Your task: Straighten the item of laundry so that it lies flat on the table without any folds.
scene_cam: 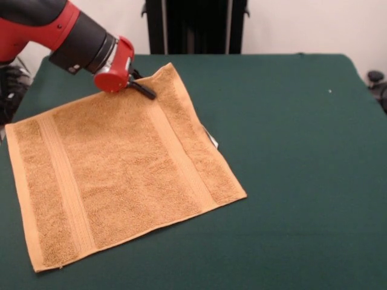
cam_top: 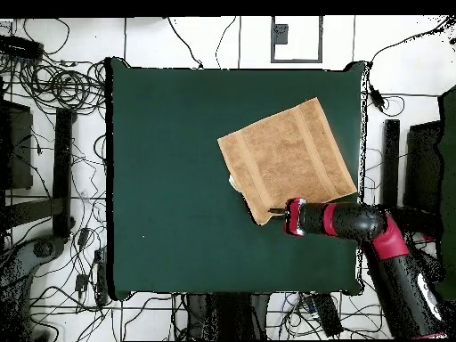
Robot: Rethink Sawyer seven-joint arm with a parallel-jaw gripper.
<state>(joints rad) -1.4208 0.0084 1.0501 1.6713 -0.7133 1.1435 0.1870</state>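
Observation:
The item of laundry (scene_cam: 121,169), an orange-tan terry towel with two woven bands, lies spread out on the dark green table (scene_cam: 290,151), turned at an angle to its edges. I see no folds in it. A small white tag (scene_cam: 213,140) sticks out from under one side. My gripper (scene_cam: 144,90) comes in low on the red and black arm and sits at the towel's far corner, right at its edge. From above, the gripper (cam_top: 276,213) touches the corner of the towel (cam_top: 285,160) nearest the robot, and the tag (cam_top: 232,183) shows beside it.
In the overhead view the towel lies toward the right side of the table (cam_top: 169,178), one corner close to the right edge (cam_top: 361,178). Cables (cam_top: 62,89) and equipment crowd the floor around the table. A tiny white speck (scene_cam: 329,91) lies on the bare table.

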